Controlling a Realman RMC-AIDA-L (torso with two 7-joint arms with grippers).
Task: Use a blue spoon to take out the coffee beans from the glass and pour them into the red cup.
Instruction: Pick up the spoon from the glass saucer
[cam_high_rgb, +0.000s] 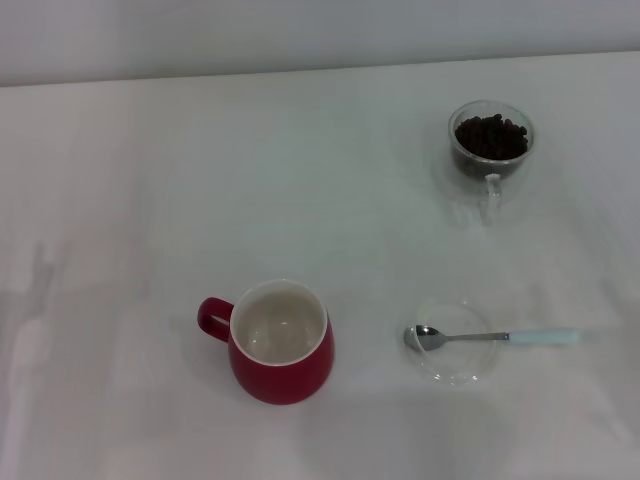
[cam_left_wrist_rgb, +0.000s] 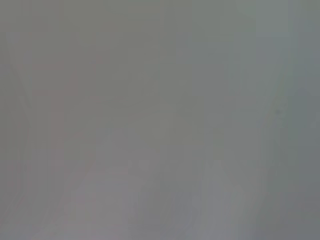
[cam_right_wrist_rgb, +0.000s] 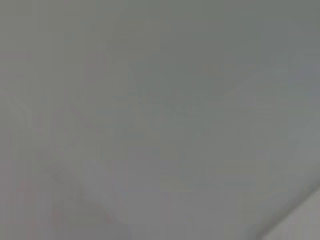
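Spoon lies across a saucer, near right; cup left of it; glass of beans far right. No end effector visible, grip state unknown.

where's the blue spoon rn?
Head view: the blue spoon lies across the clear saucer on the robot's right, right of the red cup.

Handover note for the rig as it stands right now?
Neither gripper is in any view; both wrist cameras show only blank surface.
The blue spoon lies untouched across the clear saucer at front right, bowl toward the red cup.
The glass stands far right, full of coffee beans.
The red cup stands front centre and looks empty.
Nothing is done: pick up the spoon, scoop beans, pour into the cup.
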